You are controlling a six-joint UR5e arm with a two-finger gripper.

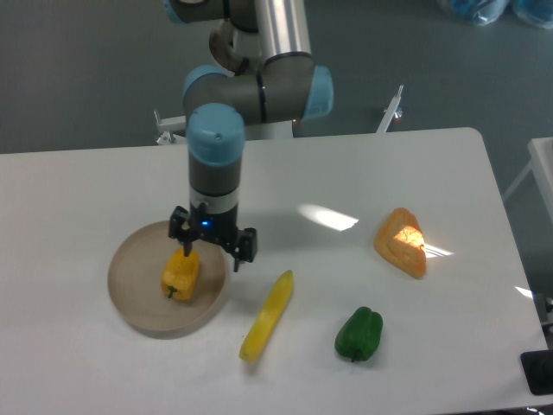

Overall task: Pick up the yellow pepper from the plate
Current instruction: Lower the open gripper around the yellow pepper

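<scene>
i see the white worktop [104, 363] filling most of the view, its far edge running along the grey floor and its right edge sloping down past the orange piece. the arm [259, 82] comes down from the top centre, bends at a grey and blue elbow, and drops a vertical wrist over the right side of the plate [130, 298]. the plate sits on the left half of the worktop, with bare white surface to its left and toward the near edge. the pincer [210, 255] hangs at the plate's right rim, its two dark fingers spread apart and holding nothing; the left finger [184, 251] sits just over the top end of the yellow pepper, the right finger [238, 257] is out past the rim. i cannot tell whether the left finger touches the pepper.

the long pale-yellow pepper [266, 316] lies slanted just right of the plate, its upper tip a little to the right of the right finger, so room on that side is tight. the orange wedge [401, 242] lies well apart to the right, under a bright glare. the green pepper [359, 334] sits near the front edge, between the long pepper and the wedge. the yellow pepper [180, 275] lies inside the plate, right of its centre, stem end toward me, clear of the rim.
</scene>
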